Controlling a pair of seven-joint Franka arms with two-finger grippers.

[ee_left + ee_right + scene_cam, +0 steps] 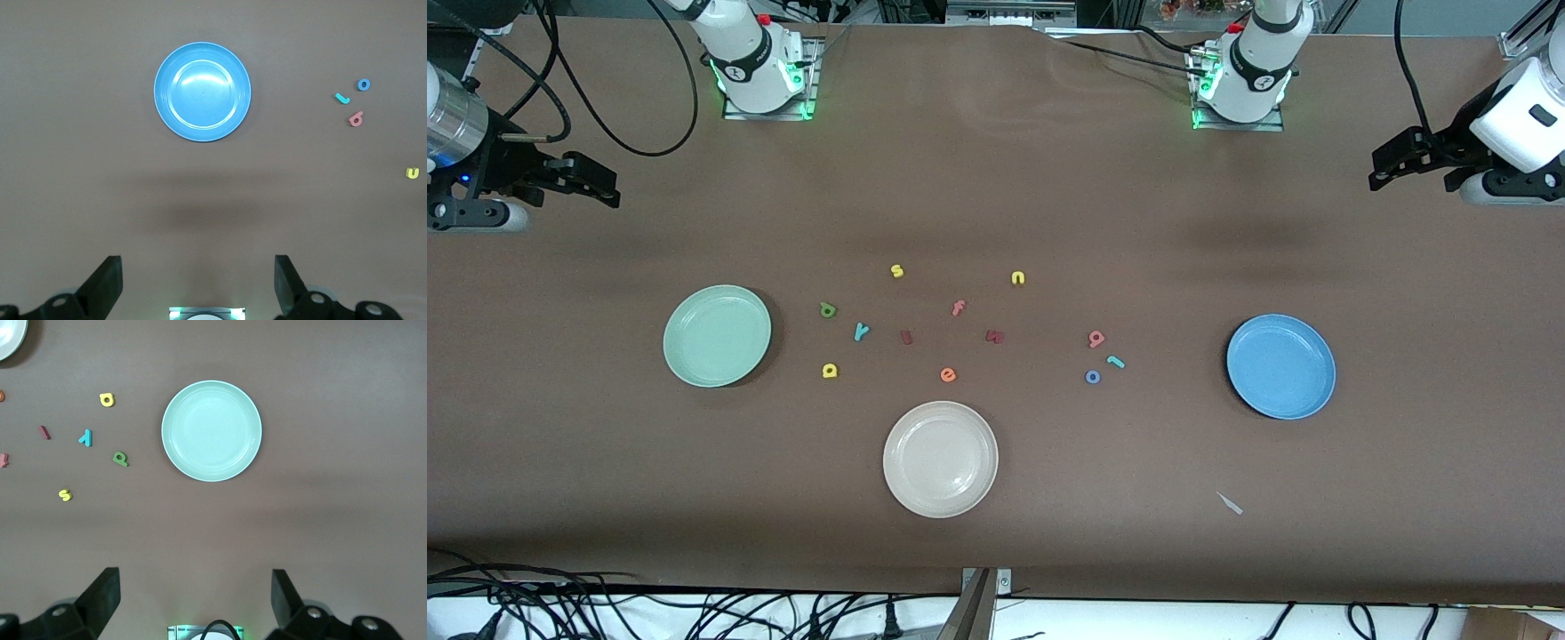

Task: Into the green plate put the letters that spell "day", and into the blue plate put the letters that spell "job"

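The green plate [717, 335] [211, 431] lies toward the right arm's end of the table. Beside it are the green d [828, 309] [120, 459], teal y [861, 332] [85, 438] and yellow a [830, 370] [107, 399]. The blue plate [1280, 365] [202, 91] lies toward the left arm's end, with the red-pink b [1096, 338] [356, 119], teal j [1115, 361] [342, 99] and blue o [1093, 377] [363, 85] near it. Both plates hold nothing. My right gripper [600, 182] [195, 597] and left gripper [1383, 169] [198, 280] hang open and empty high above the table's ends.
A cream-white plate [940, 459] sits nearest the front camera. Between the two letter groups lie a yellow s [897, 270], yellow n [1017, 278], pink f [958, 308], orange e [948, 374] and two dark red letters [906, 336]. A small pale scrap [1230, 503] lies nearer the camera than the blue plate.
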